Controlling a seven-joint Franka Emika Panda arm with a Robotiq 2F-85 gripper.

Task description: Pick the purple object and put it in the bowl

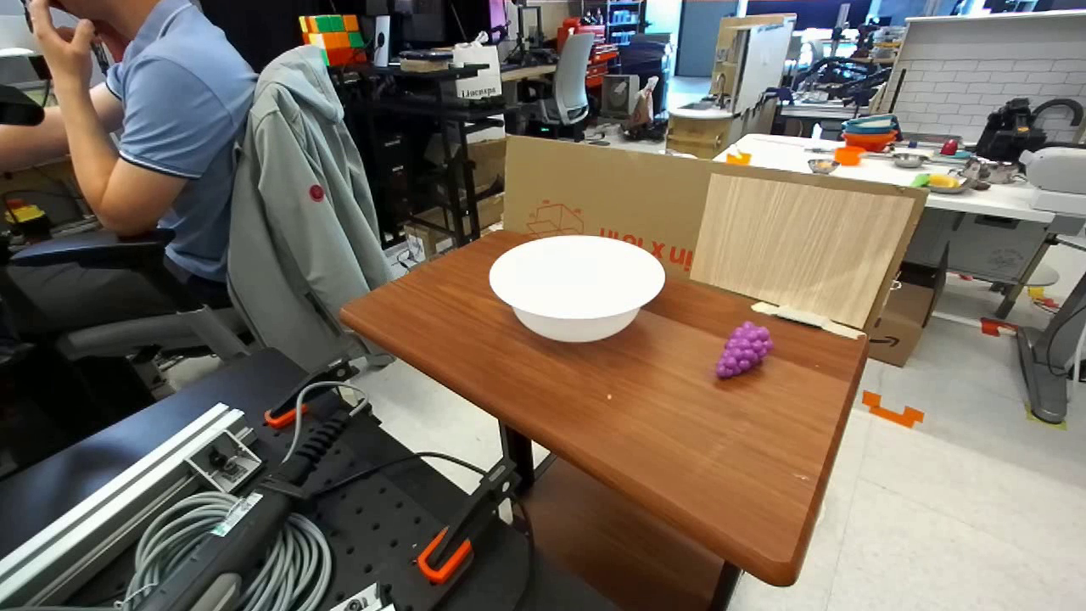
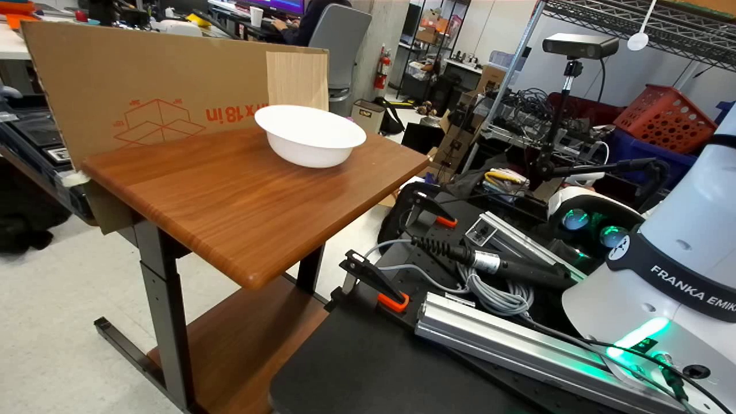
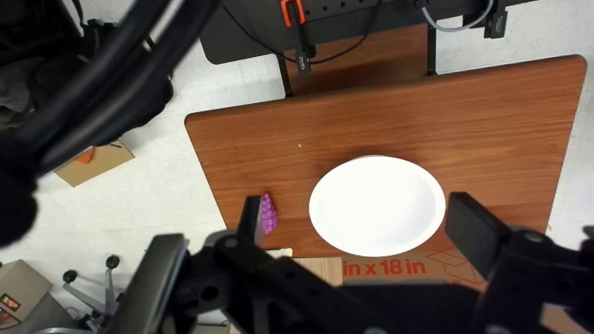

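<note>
The purple object [image 1: 744, 350], a lumpy grape bunch, lies on the brown table [image 1: 679, 441]. In the wrist view the purple object [image 3: 268, 213] is partly covered by the left finger. In an exterior view it is almost wholly hidden behind the bowl [image 2: 310, 138]. The wide white bowl [image 1: 577, 288] stands upright on the table, apart from the purple object, and looks empty in the wrist view [image 3: 377, 206]. My gripper [image 3: 356, 200] is wide open and empty, high above the table, with the bowl showing between its fingers. The gripper is out of both exterior views.
A cardboard sheet [image 1: 607, 182] with a wood-pattern panel [image 1: 802, 242] stands along the table's far edge. White tape [image 1: 806, 319] lies near the purple object. A black bench [image 2: 368, 356] with clamps, cables and a metal rail stands by the near edge. A person [image 1: 178, 110] sits nearby.
</note>
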